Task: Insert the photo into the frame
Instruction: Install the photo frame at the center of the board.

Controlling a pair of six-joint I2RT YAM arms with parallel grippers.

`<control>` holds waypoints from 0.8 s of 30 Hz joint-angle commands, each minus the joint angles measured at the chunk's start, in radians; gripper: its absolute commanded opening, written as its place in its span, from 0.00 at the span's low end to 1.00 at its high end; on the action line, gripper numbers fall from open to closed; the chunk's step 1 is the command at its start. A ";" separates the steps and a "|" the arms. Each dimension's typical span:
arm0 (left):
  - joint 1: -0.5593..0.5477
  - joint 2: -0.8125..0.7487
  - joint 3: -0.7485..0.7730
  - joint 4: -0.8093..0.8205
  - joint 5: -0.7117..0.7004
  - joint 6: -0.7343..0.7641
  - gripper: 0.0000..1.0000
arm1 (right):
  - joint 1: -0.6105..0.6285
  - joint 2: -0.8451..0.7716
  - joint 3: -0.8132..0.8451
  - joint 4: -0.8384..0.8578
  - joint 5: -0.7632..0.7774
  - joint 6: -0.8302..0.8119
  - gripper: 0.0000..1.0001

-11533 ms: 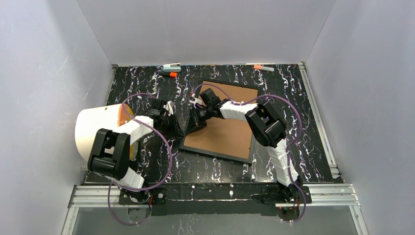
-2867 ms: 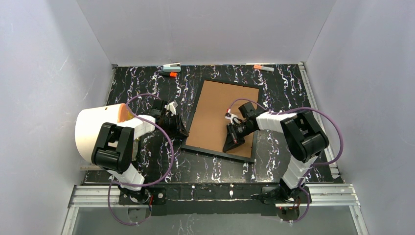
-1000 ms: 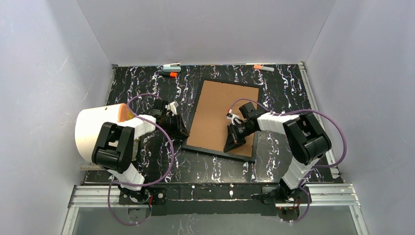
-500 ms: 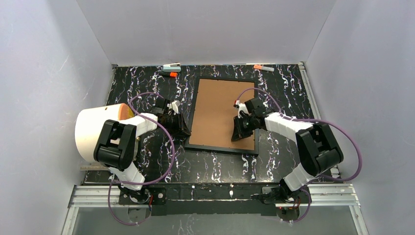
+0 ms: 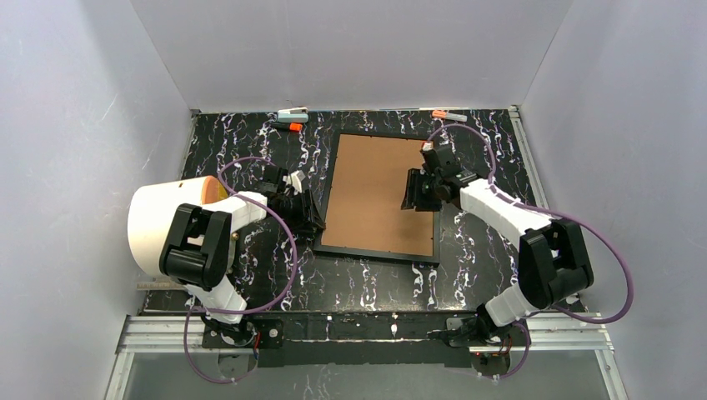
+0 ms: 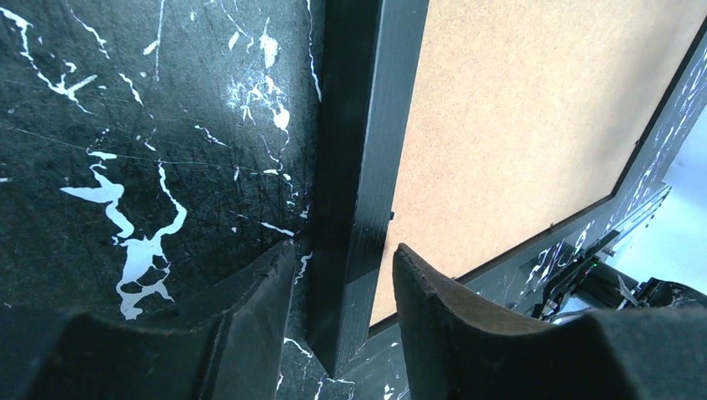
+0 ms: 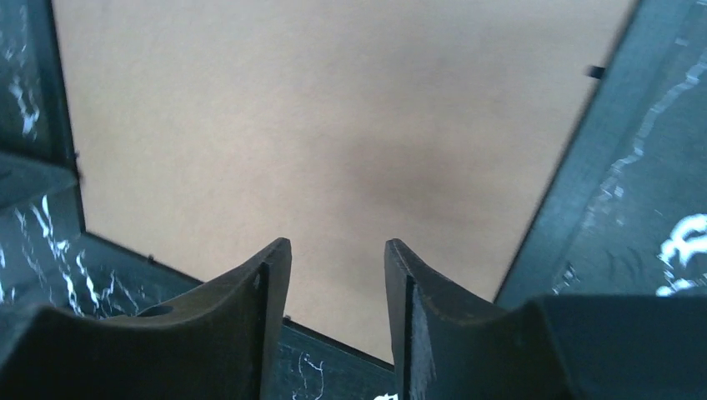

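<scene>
Both jaws spread; left gripper straddles black frame, right gripper over brown backing.

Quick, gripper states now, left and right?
Left gripper: open, straddling the frame edge.
Right gripper: open, empty, over the board.

Both arms reach forward, left claw and right claw each parted, pointing down.

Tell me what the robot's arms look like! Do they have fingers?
The left arm and right arm are both chunky white tubes joined by blocky black joints, with a thin purple cable looping along each. The left gripper and right gripper each have two dark, curved fingers.
</scene>
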 commanded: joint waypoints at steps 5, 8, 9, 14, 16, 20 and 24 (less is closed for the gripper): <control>0.006 0.011 -0.029 0.036 0.149 -0.032 0.34 | 0.030 0.116 0.247 -0.156 0.176 0.183 0.56; -0.009 -0.003 -0.056 0.053 0.179 -0.051 0.26 | 0.067 0.220 0.373 -0.194 0.195 0.198 0.57; -0.016 -0.012 -0.064 0.054 0.180 -0.056 0.25 | 0.083 0.253 0.419 -0.200 0.201 0.197 0.57; -0.060 -0.079 -0.144 0.082 0.161 -0.103 0.24 | 0.175 0.457 0.697 -0.287 0.229 0.182 0.58; -0.078 -0.118 -0.186 0.115 0.150 -0.139 0.23 | 0.225 0.536 0.808 -0.342 0.265 0.179 0.59; -0.090 -0.230 -0.287 0.198 0.116 -0.224 0.26 | 0.313 0.671 0.970 -0.409 0.334 0.187 0.62; -0.087 -0.389 -0.298 0.076 -0.009 -0.213 0.41 | 0.369 0.774 1.076 -0.437 0.386 0.214 0.67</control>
